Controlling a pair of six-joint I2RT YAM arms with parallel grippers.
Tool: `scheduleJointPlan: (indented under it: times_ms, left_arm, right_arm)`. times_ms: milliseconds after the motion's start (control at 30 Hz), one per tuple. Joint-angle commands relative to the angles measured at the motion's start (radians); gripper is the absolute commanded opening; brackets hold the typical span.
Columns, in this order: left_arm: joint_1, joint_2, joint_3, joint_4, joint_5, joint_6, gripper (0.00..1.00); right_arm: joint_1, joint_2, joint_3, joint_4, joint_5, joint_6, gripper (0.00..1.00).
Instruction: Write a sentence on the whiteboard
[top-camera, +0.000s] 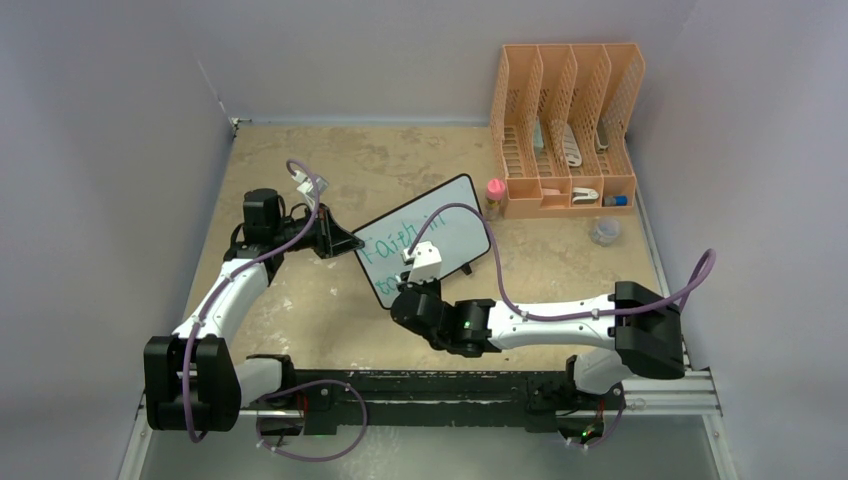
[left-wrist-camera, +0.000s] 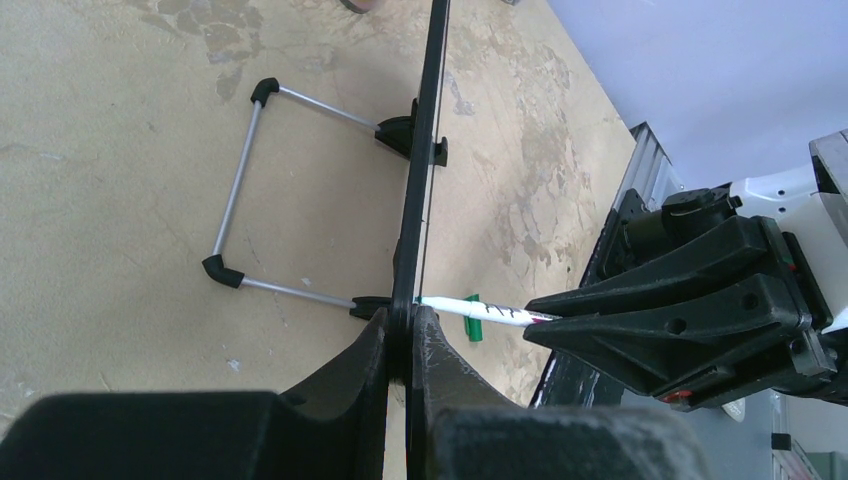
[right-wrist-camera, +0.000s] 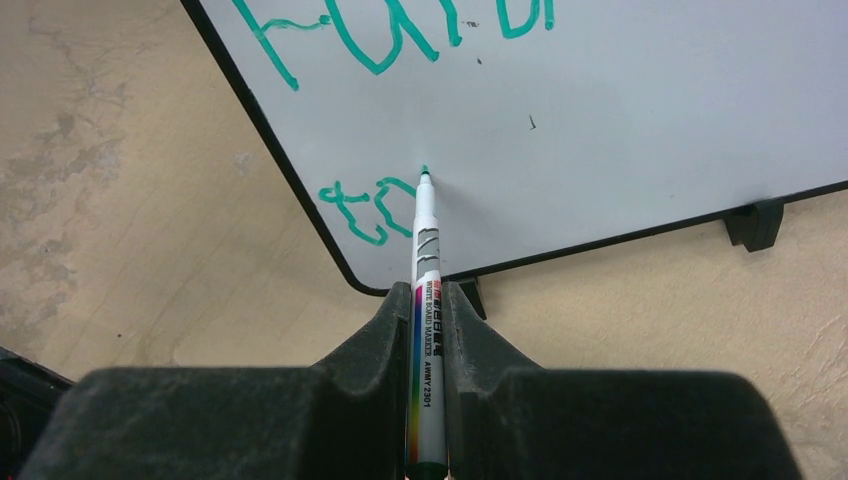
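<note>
The whiteboard (top-camera: 458, 235) stands mid-table (top-camera: 300, 300), its edge clamped in the left gripper (left-wrist-camera: 405, 340). The right gripper (right-wrist-camera: 428, 300) grasps a marker (right-wrist-camera: 425, 230), its tip at the board beside the green sentence (right-wrist-camera: 365, 210). An orange file rack (top-camera: 565, 125), a pink-capped bottle (top-camera: 494, 195) and a small clear cup (top-camera: 604, 231) sit behind, apart from both arms.

A beige, mottled tabletop (top-camera: 400, 160) spreads beneath the jaws, stained in darker patches. Plain, pale grey-violet walls (top-camera: 350, 50) close it in on three sides. Well beyond the right jaws and off to their right, an orange rack (top-camera: 565, 120) stands at the back wall. The light is soft and even.
</note>
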Motion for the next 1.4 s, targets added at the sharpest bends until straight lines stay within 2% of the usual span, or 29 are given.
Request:
scheduleJointPlan:
  times_ms: [0,667,1367]
  left_arm:
    - [-0.014,0.008,0.017,-0.037,-0.037,0.028,0.0]
    - [-0.014,0.006,0.017,-0.039,-0.042,0.028,0.0]
    - [-0.014,0.008,0.02,-0.039,-0.041,0.028,0.0]
  right_arm:
    - [-0.005,0.006,-0.012,0.008,0.004,0.022,0.0]
    - [-0.004,0.011,-0.024,-0.071,-0.024,0.074,0.0]
    - [-0.003,0.013,-0.026,-0.07,-0.03,0.077,0.0]
